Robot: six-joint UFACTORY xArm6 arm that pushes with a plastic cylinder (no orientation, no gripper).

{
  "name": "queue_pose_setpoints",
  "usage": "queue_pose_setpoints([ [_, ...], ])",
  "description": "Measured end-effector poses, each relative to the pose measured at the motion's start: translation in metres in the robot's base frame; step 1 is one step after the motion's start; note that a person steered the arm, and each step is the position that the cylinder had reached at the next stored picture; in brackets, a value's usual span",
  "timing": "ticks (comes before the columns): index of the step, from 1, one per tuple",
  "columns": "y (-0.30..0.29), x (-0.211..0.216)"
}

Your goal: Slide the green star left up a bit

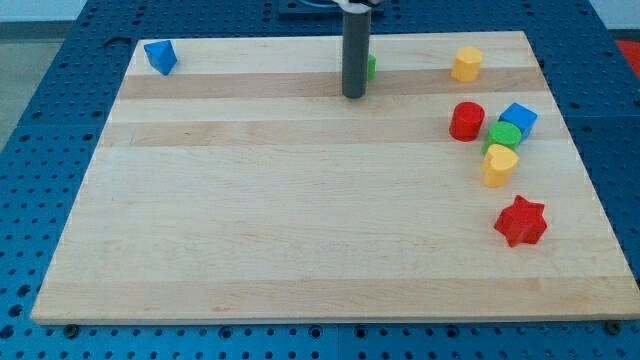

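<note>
You see only a green sliver of the green star [371,68] near the view's top centre; my tip [354,95], the tool's rod end, stands in front and hides most of it, so contact can't be told. The tool has no jaws to open or close, it grips nothing. Far left top sits a blue block [160,56]. On the table [280,220] at the view's right: yellow block [466,64], red cylinder [466,121], blue cube [519,119], green block [505,136], yellow block below [499,165], red star [521,221].
</note>
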State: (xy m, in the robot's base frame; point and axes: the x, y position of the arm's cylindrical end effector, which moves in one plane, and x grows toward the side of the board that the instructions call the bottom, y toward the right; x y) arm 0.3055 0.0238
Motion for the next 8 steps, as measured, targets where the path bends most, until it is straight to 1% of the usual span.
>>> queue_pose_setpoints([
  [1,-0.002,-0.014],
  [2,-0.002,0.004],
  [3,0.017,0.026],
  [4,0.058,0.014],
  [5,0.065,-0.018],
  [6,0.054,-0.032],
  [7,0.020,-0.034],
  [8,0.014,-0.033],
])
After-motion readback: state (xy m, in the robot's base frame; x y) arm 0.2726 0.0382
